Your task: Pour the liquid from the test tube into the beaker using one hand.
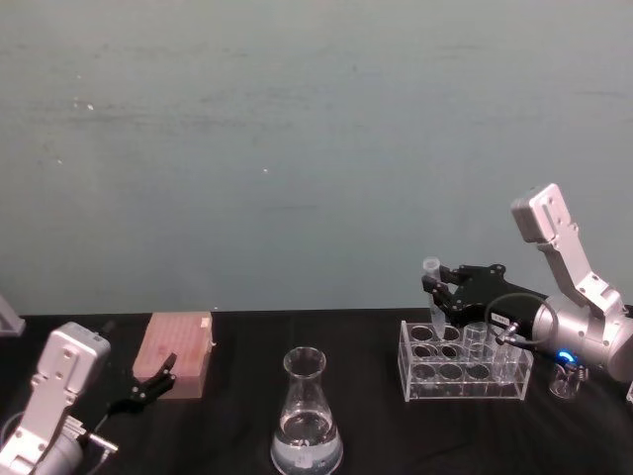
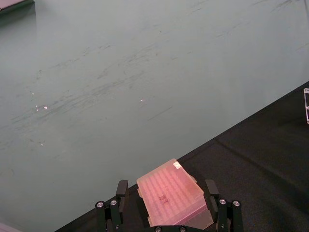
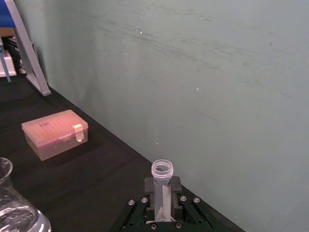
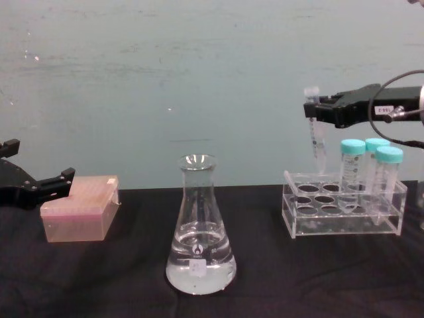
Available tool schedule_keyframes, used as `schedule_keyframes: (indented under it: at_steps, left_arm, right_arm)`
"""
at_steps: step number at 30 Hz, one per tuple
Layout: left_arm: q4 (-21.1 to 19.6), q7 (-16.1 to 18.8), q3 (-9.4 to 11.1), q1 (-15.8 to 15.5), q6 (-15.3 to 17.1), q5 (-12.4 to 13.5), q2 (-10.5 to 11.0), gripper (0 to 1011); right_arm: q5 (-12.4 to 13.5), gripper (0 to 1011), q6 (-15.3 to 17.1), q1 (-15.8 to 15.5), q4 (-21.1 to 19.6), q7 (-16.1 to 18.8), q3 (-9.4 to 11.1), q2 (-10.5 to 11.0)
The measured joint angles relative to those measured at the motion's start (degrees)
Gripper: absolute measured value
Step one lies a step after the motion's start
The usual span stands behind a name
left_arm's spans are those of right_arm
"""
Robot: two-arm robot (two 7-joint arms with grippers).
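Up in the head view, the right claw point(image 1: 436, 294) is closed on the test tube point(image 1: 431, 279) just above the rack point(image 1: 461, 371), while the left claw point(image 1: 148, 385) sits parked and open beside the pink box point(image 1: 178, 352). From the right wrist, the tube looks light, thin, slippery plastic, gripped below its open rim. Across the chest view, the beaker point(image 4: 200, 228) stands mid-desk, well apart, fragile and already holding liquid point(image 4: 200, 270).

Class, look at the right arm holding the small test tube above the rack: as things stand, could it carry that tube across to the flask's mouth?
Probably yes. The right gripper holds the test tube clear above the rack, and nothing stands between it and the beaker, whose mouth is open.
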Motion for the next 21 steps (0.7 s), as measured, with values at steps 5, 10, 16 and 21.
schedule_keyframes:
  at_steps: [5,10,16,21]
  left_arm:
    - [0.0,0.0,0.0,0.0,0.0,0.0,0.0,1000]
    - [0.0,0.0,0.0,0.0,0.0,0.0,0.0,1000]
    - [0.0,0.0,0.0,0.0,0.0,0.0,0.0,1000]
    - [0.0,0.0,0.0,0.0,0.0,0.0,0.0,1000]
  right_arm:
    - [1.46,194,0.4,0.5,1.04,0.87,-0.71,-0.18]
    - [2.36,194,0.6,0.96,2.12,1.37,-1.28,-0.29]
    - [3.25,194,0.41,1.87,4.35,1.96,-2.31,-0.48]
    - [3.77,194,-1.02,3.21,7.25,2.42,-3.34,-0.82]
